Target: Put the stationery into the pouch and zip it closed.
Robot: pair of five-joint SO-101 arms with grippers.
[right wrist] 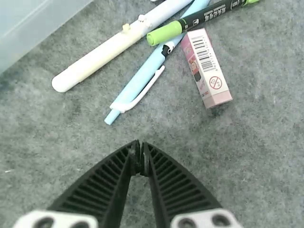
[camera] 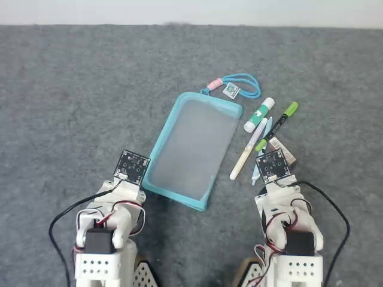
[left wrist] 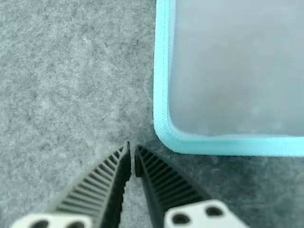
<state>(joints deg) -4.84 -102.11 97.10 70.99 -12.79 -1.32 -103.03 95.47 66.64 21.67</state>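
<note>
A translucent pouch [camera: 192, 149] with a teal border lies flat mid-table, its pink zip pull and blue cord [camera: 234, 87] at the far end. To its right lie a cream pen [camera: 248, 150], a light blue pen [right wrist: 137, 83], a green-capped marker [camera: 277, 124], a glue stick [camera: 259, 114] and a pink eraser box [right wrist: 206, 68]. My left gripper [left wrist: 132, 151] is shut and empty, just off the pouch's near left corner [left wrist: 164, 130]. My right gripper [right wrist: 140, 146] is shut and empty over the carpet, a little short of the blue pen's tip.
Grey carpet [camera: 78, 101] covers the table, with a white wall along the far edge. Both arm bases [camera: 102, 251] stand at the near edge, with cables looping beside them.
</note>
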